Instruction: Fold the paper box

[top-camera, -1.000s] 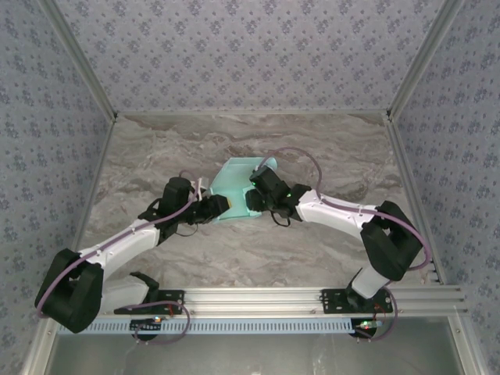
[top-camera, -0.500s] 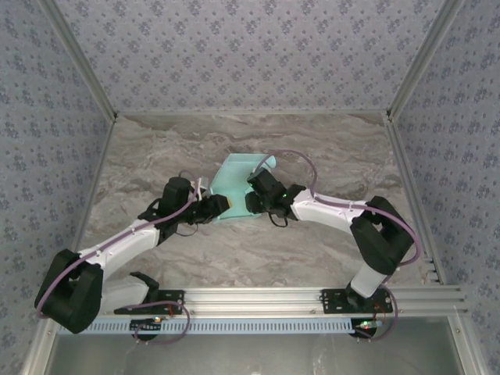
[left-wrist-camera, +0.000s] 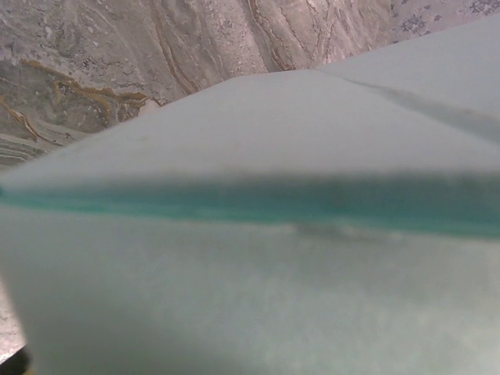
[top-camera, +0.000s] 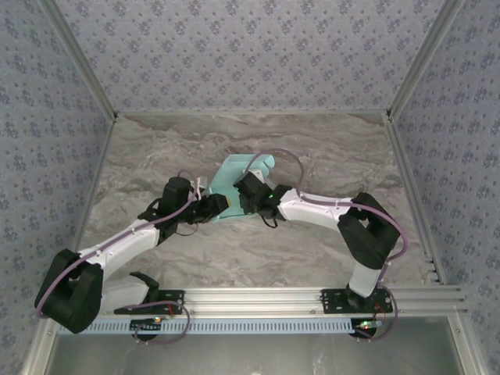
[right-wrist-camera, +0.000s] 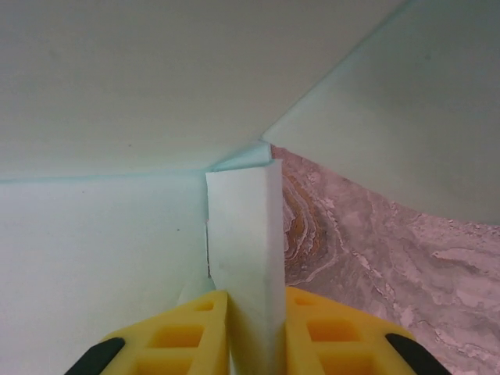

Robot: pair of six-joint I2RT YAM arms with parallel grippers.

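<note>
The paper box is pale aqua card, part folded, lying at mid table between the two arms. My right gripper reaches in from the right. In the right wrist view its yellow fingers are shut on an upright folded flap at an inner corner of the box. My left gripper rests at the box's lower left edge. In the left wrist view blurred card of the paper box lies close over the lens and hides the fingers.
Marble-patterned table runs inside patterned walls at left, right and back. An aluminium rail carries both arm bases along the near edge. Bare table shows right of the held flap.
My right arm has shifted left toward the box's middle, and its fingers have closed onto the flap. The left arm has not moved.
</note>
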